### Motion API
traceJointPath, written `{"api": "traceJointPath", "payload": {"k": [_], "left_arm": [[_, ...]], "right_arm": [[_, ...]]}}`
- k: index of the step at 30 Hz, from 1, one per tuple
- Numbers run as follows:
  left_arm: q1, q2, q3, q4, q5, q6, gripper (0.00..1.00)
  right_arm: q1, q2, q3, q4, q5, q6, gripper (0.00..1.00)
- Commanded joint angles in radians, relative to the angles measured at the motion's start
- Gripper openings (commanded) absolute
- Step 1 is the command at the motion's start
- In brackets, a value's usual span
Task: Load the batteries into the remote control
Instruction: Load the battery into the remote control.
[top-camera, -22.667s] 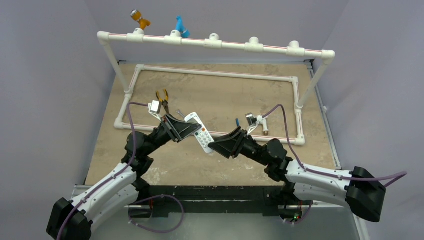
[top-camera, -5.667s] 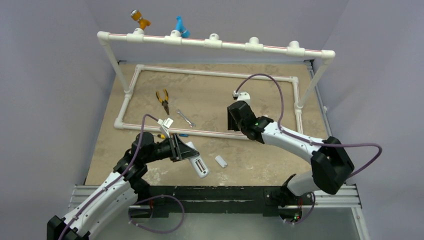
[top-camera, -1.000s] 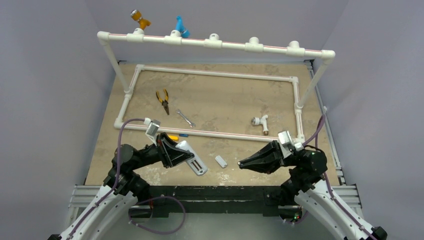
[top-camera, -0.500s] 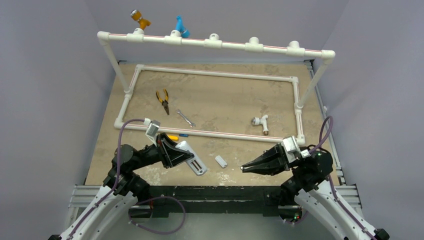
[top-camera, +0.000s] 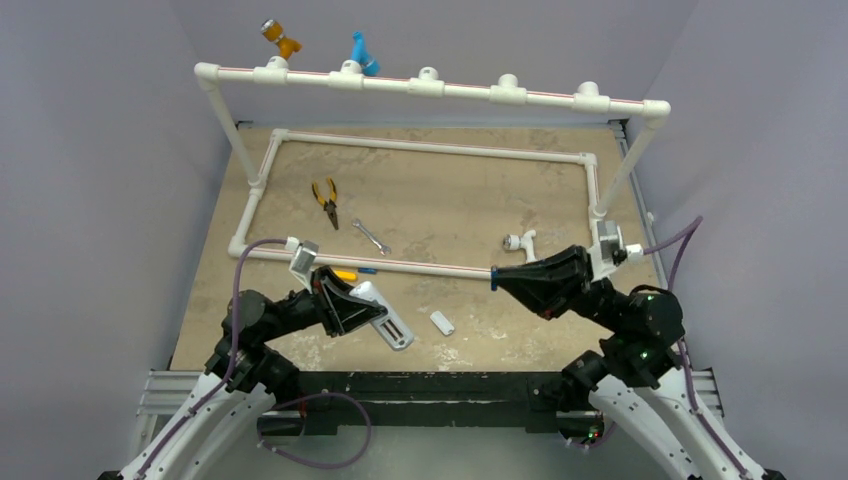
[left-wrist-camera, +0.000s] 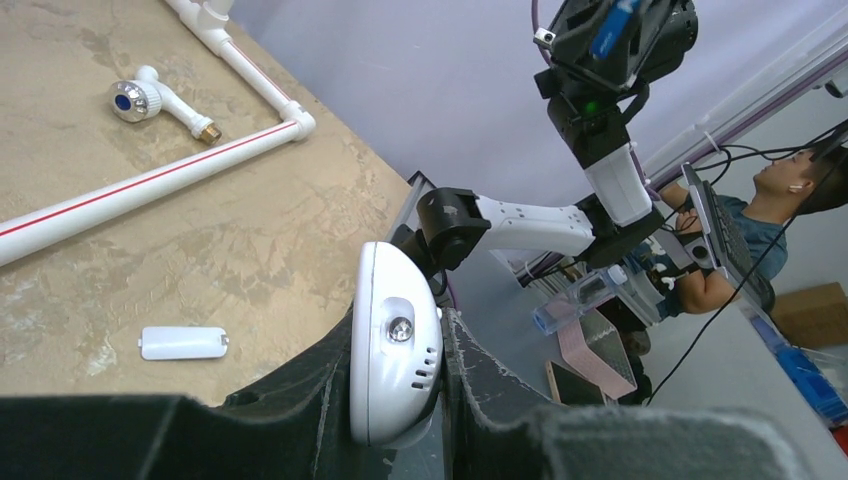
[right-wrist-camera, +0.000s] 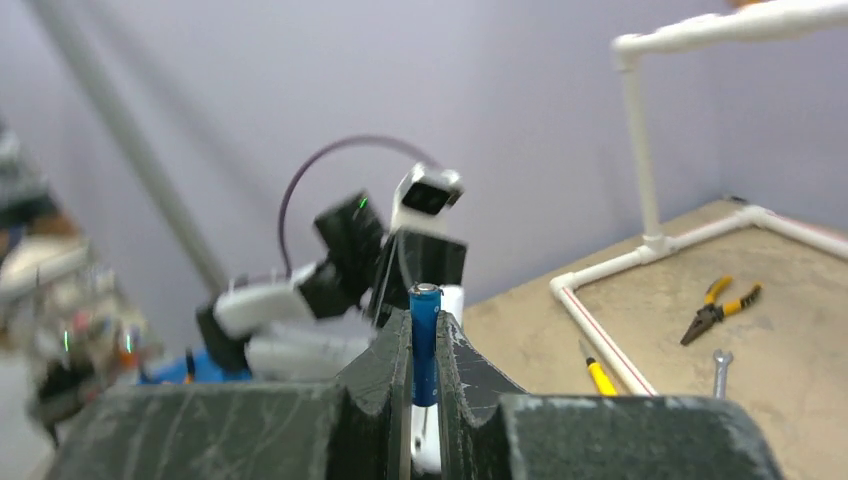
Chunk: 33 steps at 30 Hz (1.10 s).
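My left gripper (top-camera: 378, 312) is shut on the white remote control (top-camera: 392, 326) and holds it tilted above the table's front left, with its open battery bay facing up. In the left wrist view the remote's rounded nose (left-wrist-camera: 395, 345) sits between my left gripper's (left-wrist-camera: 397, 330) fingers. My right gripper (top-camera: 497, 277) is shut on a slim blue battery (top-camera: 493, 277), raised over the table to the right of the remote and apart from it. The battery (right-wrist-camera: 425, 340) stands upright between the right gripper's (right-wrist-camera: 423, 322) fingers. A short blue piece (top-camera: 368, 269) lies by the screwdriver; I cannot tell whether it is a battery.
The remote's white cover (top-camera: 441, 322) lies on the table between the arms. A yellow-handled screwdriver (top-camera: 345, 273) lies against the white pipe frame's front rail (top-camera: 440, 268). Pliers (top-camera: 325, 200), a wrench (top-camera: 371, 237) and a white pipe fitting (top-camera: 520, 241) lie inside the frame.
My right arm has lifted from the remote near the middle of the table and swung up and away over the front rail with the battery in its grip. The left arm and remote have moved a little lower.
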Motion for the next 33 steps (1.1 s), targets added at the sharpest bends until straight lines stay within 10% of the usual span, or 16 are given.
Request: {"api": "traceJointPath", "payload": {"k": [1, 7, 18, 33], "left_arm": [[-0.004, -0.008, 0.043, 0.035, -0.021, 0.002, 0.0], [-0.004, 0.01, 0.045, 0.06, -0.03, -0.024, 0.0], [-0.004, -0.006, 0.047, 0.054, -0.045, -0.057, 0.0], [-0.003, -0.017, 0.04, 0.062, -0.047, -0.057, 0.0]], "right_arm": [[0.003, -0.02, 0.078, -0.259, 0.532, 0.388, 0.0], [0.004, -0.118, 0.103, -0.525, 0.819, 0.802, 0.0], [0.004, -0.108, 0.236, -0.897, 0.893, 1.052, 0.0], [0.004, -0.101, 0.232, -0.989, 0.89, 1.055, 0.0]]}}
